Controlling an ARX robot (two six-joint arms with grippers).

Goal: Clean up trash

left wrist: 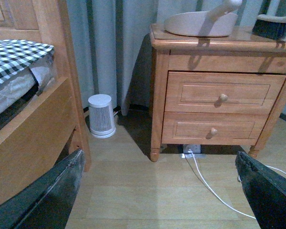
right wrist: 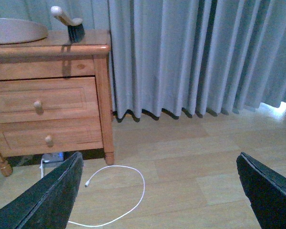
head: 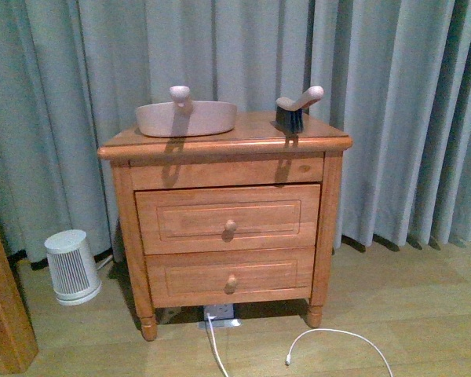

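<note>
No crumpled white wad of trash shows in any view. A beige dustpan (head: 186,116) lies on the wooden nightstand (head: 228,220), with a dark-bristled hand brush (head: 297,108) to its right. Both also show in the left wrist view, dustpan (left wrist: 200,23) and brush (left wrist: 274,25), and in the right wrist view, dustpan (right wrist: 16,29) and brush (right wrist: 70,25). My left gripper (left wrist: 159,191) is open and empty above the floor in front of the nightstand. My right gripper (right wrist: 157,191) is open and empty above the floor to the nightstand's right. Neither arm shows in the front view.
A white cable (head: 341,342) loops on the wooden floor from a power strip (head: 220,314) under the nightstand. A small white heater (head: 72,267) stands at its left. A wooden bed frame (left wrist: 33,124) with checkered bedding is further left. Grey curtains (head: 392,110) hang behind.
</note>
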